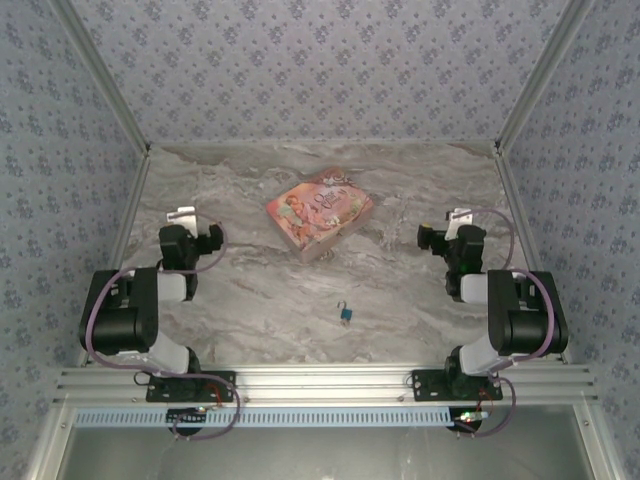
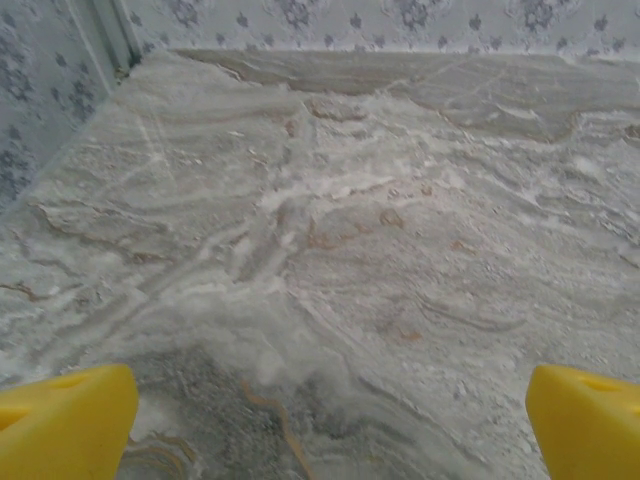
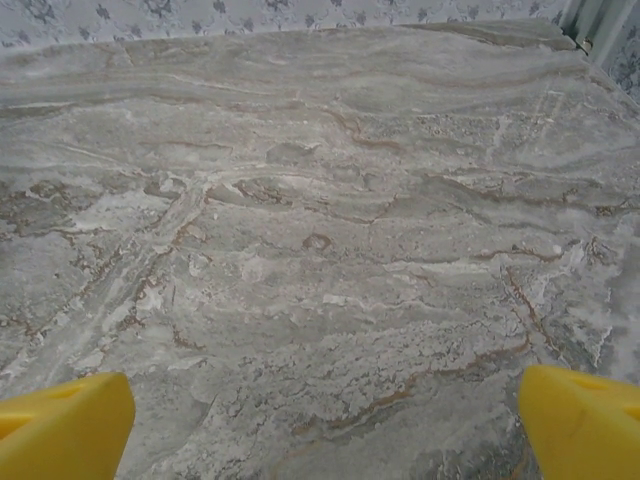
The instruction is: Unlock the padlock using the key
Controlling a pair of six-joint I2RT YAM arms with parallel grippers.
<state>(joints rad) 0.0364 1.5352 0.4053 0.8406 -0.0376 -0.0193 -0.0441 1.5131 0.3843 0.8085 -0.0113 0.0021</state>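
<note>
My left hand (image 1: pixel 183 218) and right hand (image 1: pixel 457 218) both spread; padlock (image 1: pixel 345 314) by desk (image 1: pixel 250 300) near edge, closer to right hand.

Top camera overlooks the table (image 1: pixel 420 290); both wrist cameras skim it closely.

This looks like a robotics lab cell dressed up as a homely room, not a real one. A left arm (image 1: pixel 130 315) and a right arm (image 1: pixel 515 312) are bolted at their bases to a slotted aluminium rail (image 1: pixel 320 385), with purple cables (image 1: pixel 88 330) looping off them. Ahead of the arms lies a marble-patterned tabletop (image 1: pixel 260 300). Blue floral wallpapered panels (image 1: pixel 320 70) box it in beyond and beside them, held by bare metal posts (image 1: pixel 103 75).
</note>
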